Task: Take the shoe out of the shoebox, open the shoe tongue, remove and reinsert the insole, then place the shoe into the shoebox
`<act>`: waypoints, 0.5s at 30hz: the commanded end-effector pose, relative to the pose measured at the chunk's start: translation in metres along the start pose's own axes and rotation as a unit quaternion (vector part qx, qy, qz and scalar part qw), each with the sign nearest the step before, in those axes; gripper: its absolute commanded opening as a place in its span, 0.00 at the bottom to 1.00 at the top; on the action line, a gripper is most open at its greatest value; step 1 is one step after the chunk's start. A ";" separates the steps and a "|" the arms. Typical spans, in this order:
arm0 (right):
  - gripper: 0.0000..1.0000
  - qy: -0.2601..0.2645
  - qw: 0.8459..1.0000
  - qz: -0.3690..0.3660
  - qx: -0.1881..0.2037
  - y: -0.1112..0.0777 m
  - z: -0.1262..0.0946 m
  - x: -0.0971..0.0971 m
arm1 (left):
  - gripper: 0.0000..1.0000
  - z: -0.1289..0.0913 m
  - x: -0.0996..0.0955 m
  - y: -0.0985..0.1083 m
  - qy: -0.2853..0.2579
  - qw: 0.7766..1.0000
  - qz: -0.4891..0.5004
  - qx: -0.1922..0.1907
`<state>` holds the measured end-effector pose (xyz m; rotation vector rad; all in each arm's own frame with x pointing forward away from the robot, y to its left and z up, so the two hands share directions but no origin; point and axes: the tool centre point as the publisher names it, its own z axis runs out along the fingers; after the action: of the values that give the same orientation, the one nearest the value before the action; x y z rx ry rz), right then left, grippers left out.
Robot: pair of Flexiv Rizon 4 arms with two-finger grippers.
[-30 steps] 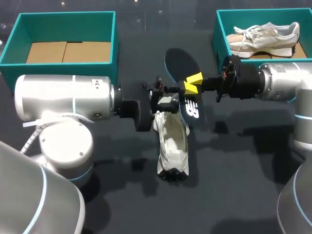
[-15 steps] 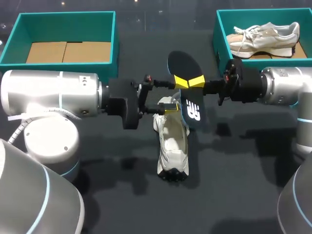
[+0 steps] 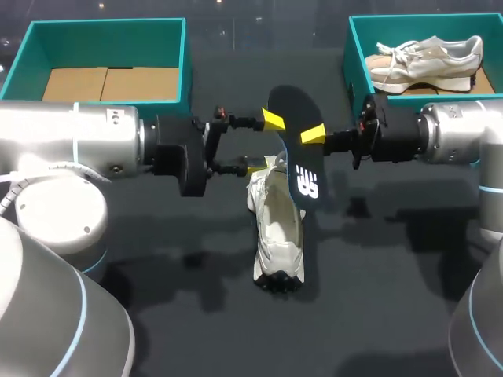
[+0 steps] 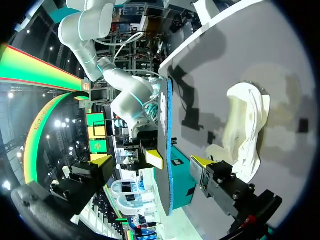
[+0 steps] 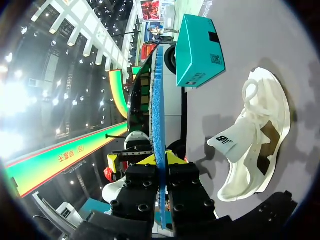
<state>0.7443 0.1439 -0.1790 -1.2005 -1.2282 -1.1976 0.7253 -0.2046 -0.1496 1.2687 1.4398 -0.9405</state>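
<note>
Gripping insole (image 3: 299, 169) edgewise, seemingly: right fingers (image 3: 313, 134).

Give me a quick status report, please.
Right gripper shut on insole, held flat above shoe. Left gripper open around insole. Nothing in the way.

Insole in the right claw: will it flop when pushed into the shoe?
Probably fairly stiff: the insole stands straight from the right claw without drooping. Likely light, as one pinch at its edge holds it. Being thin, it may buckle against the shoe.
</note>
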 end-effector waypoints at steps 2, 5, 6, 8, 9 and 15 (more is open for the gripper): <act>0.00 0.003 1.000 -0.002 -0.004 -0.006 -0.004 -0.007 | 1.00 -0.027 -0.010 0.021 0.104 0.994 0.031 0.003; 0.00 0.001 1.000 -0.002 -0.006 -0.006 -0.005 -0.009 | 1.00 -0.027 -0.010 0.021 0.104 0.994 0.031 0.003; 0.00 0.001 1.000 -0.002 -0.006 -0.006 -0.005 -0.009 | 1.00 -0.027 -0.010 0.021 0.104 0.994 0.031 0.003; 0.00 0.001 1.000 -0.002 -0.006 -0.006 -0.005 -0.009 | 1.00 -0.027 -0.010 0.021 0.104 0.994 0.031 0.003; 0.00 0.001 1.000 -0.002 -0.006 -0.006 -0.005 -0.009 | 1.00 -0.027 -0.010 0.021 0.104 0.994 0.031 0.003; 0.00 0.001 1.000 -0.002 -0.006 -0.006 -0.005 -0.009 | 1.00 -0.024 -0.012 0.025 0.102 0.994 0.029 0.009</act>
<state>0.7392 0.1391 -0.1881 -1.2031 -1.2210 -1.2121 0.7414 -0.1772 -0.1330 1.4367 1.5429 -0.7987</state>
